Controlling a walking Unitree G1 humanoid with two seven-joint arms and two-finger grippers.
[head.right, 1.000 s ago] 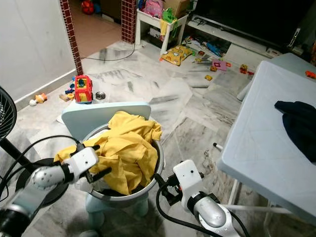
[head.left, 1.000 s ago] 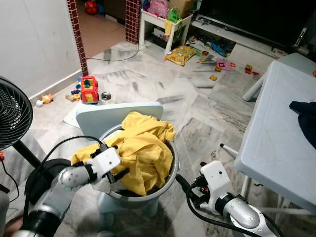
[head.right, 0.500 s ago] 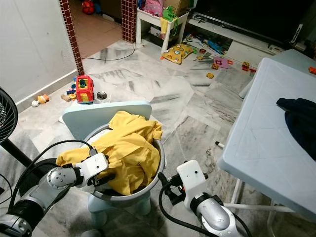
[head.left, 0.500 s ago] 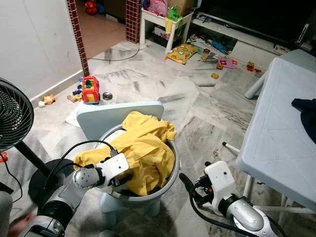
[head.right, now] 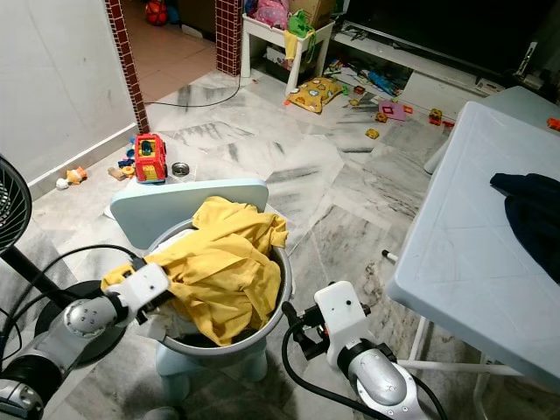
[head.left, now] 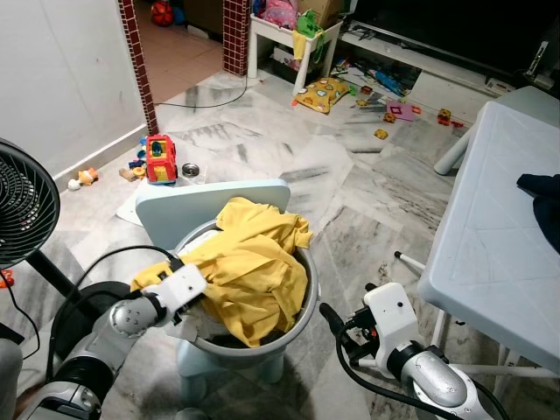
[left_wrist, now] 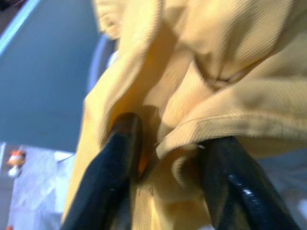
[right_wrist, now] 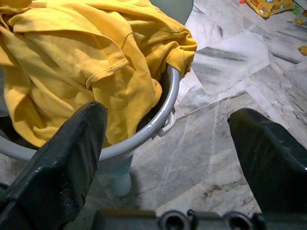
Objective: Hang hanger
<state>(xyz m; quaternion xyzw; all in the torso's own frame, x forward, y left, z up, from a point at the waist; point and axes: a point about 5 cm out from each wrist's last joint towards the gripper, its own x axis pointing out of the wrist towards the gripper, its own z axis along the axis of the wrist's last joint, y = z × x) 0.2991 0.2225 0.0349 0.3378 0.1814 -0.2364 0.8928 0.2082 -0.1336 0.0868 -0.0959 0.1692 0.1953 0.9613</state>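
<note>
Yellow shirt [head.left: 254,271], crumpled, overflows grey basin [head.left: 302,317]; left end effector [left_wrist: 165,158] pinches it.

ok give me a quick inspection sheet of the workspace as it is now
surface: grey-white marble floor; pale blue plastic table on the robot's right.
job's things: yellow cotton garment heaped in a grey round basin on a pale blue small chair; hanger: nothing seen.
clutter: dark cloth on the table; red toy truck and scattered toys on the floor.
grippers: left gripper pushed into the yellow fabric, a fold between its fingers; right gripper open, beside the basin, empty.
cables: black cables looped at both wrists.
surroundings: black standing fan, brick pillar.
</note>
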